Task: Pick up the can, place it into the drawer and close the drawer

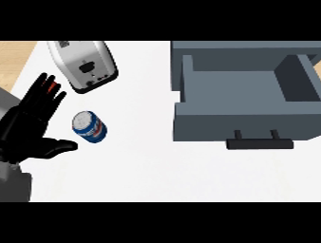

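Fingers [42,95] straight beside cylindrical can [89,126], boxy grey drawer [251,92] open

blue can [89,126]: upright on counter | grey drawer [251,97]: pulled open

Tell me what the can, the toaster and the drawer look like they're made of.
Can: likely thin metal, with a pale silvery top and a glossy blue, white and red printed wall. Toaster: probably brushed or polished metal, going by its light silver-grey body with soft highlights; the dark end panel may be plastic. Drawer: flat, matte blue-grey faces, painted wood or metal, hard to tell; its handle is dark.
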Robot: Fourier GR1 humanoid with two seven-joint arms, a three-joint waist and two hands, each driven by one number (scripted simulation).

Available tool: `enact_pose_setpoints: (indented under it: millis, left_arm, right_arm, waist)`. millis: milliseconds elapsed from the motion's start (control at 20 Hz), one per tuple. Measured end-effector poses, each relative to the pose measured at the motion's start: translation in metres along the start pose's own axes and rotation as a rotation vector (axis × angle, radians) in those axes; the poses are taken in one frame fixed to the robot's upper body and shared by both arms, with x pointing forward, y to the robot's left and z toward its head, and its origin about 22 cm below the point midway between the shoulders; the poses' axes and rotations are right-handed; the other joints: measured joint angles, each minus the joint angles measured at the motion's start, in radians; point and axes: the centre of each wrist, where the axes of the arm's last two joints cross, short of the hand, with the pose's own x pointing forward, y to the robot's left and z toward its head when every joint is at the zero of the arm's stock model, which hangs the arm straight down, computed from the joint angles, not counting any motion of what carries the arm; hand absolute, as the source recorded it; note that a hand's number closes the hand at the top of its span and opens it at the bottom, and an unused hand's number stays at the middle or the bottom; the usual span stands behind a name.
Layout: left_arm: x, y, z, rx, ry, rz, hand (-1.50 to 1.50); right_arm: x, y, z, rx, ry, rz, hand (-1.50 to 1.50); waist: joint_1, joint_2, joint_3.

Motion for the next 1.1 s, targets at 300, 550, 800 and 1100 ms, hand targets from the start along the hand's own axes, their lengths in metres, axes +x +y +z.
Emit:
enact_pose_setpoints:
  millis: [300, 550, 800, 1100]
  left_arm:
    - [-0.034, 0.006, -0.008, 0.032, 0.021, -0.033, -1.50]
    - [-0.067, 0.013, -0.012, 0.078, 0.022, -0.043, -1.50]
    - [-0.086, 0.029, -0.015, 0.119, 0.018, -0.048, -1.50]
    - [-0.115, 0.054, -0.010, 0.158, 0.033, -0.060, -1.50]
  right_arm:
    - [0.001, -0.008, 0.002, 0.002, -0.004, 0.000, -1.50]
    - [0.004, -0.013, 0.003, 0.003, -0.005, -0.003, -1.50]
    - [0.007, -0.015, 0.004, 0.009, -0.007, -0.001, -1.50]
    - [0.010, -0.016, 0.011, 0.007, -0.009, 0.001, -1.50]
  waist:
    - [0.001, 0.000, 0.000]
    - [0.001, 0.000, 0.000]
    - [0.000, 0.000, 0.000]
    - [0.000, 0.000, 0.000]
